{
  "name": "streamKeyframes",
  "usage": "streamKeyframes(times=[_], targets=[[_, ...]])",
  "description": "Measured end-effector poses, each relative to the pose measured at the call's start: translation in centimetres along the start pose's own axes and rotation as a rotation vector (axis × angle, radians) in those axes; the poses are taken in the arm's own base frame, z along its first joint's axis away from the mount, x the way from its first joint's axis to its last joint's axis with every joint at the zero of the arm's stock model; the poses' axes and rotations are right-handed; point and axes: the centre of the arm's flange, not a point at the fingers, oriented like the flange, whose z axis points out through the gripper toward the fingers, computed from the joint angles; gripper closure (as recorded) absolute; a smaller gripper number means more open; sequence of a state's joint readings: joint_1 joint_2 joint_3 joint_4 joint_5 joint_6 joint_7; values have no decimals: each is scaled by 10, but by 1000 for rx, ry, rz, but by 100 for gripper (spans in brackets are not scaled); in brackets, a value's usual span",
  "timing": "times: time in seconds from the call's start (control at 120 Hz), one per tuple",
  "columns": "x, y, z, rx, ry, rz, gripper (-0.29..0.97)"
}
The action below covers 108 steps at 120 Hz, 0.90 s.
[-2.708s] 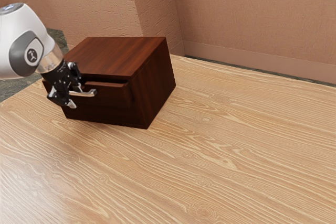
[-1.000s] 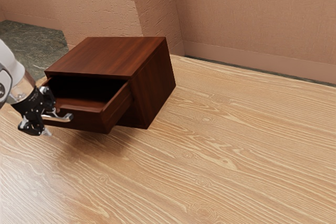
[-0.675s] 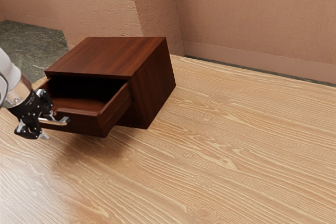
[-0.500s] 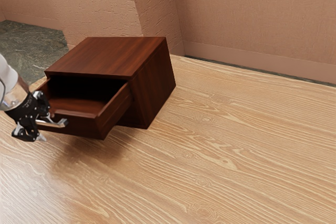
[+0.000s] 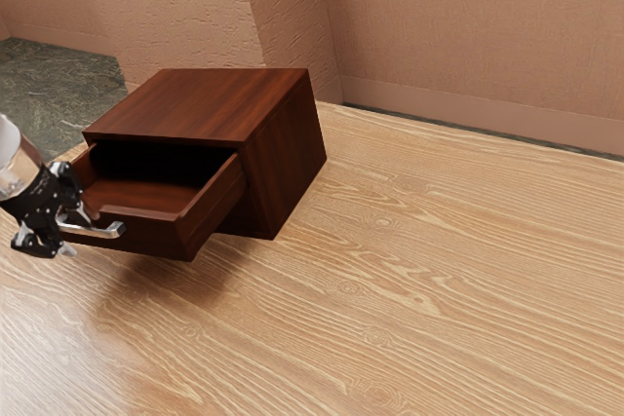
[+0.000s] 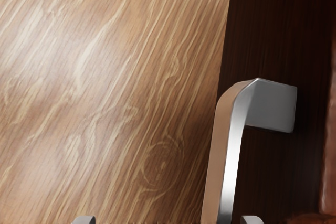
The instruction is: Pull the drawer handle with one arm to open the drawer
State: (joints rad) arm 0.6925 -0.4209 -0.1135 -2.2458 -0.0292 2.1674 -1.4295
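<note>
Most of the pull looks done: the dark wooden drawer [image 5: 161, 209] stands well out of the dark brown wooden cabinet [image 5: 224, 104], which sits near the light wood table's [image 5: 439, 270] far corner at the exterior view's left. The black two-finger gripper [image 5: 51, 233] straddles the bent silver metal handle [image 5: 97, 230] [image 6: 226, 156], jaws wider than the bar, hooking not clamping. Little travel seems left.

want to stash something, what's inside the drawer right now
The pulled-out part of the drawer shows only its bare wooden floor. The rear sits in shadow under the cabinet top, so it can't be checked.
</note>
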Motion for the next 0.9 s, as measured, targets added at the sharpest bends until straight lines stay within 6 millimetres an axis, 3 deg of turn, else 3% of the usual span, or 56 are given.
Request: streamKeyframes(times=[0.183,0.233,0.267,0.342,0.367,0.408,0.458,0.508,0.608,0.667,0.75,0.9], targets=[[-5,2,-32,-63,20,17,36],[-14,4,-53,-100,25,36,34],[-24,12,-83,-141,25,59,30],[-57,43,-187,-226,-10,135,21],[-65,47,-209,-225,-32,159,18],[-54,47,-226,-198,-86,163,15],[-50,45,-226,-138,-148,185,12],[-84,37,-219,-67,-178,261,9],[-145,17,-187,86,-167,391,6],[-166,16,-176,137,-141,435,4],[-159,38,-161,185,-132,423,3],[-161,37,-146,252,-117,431,2]])
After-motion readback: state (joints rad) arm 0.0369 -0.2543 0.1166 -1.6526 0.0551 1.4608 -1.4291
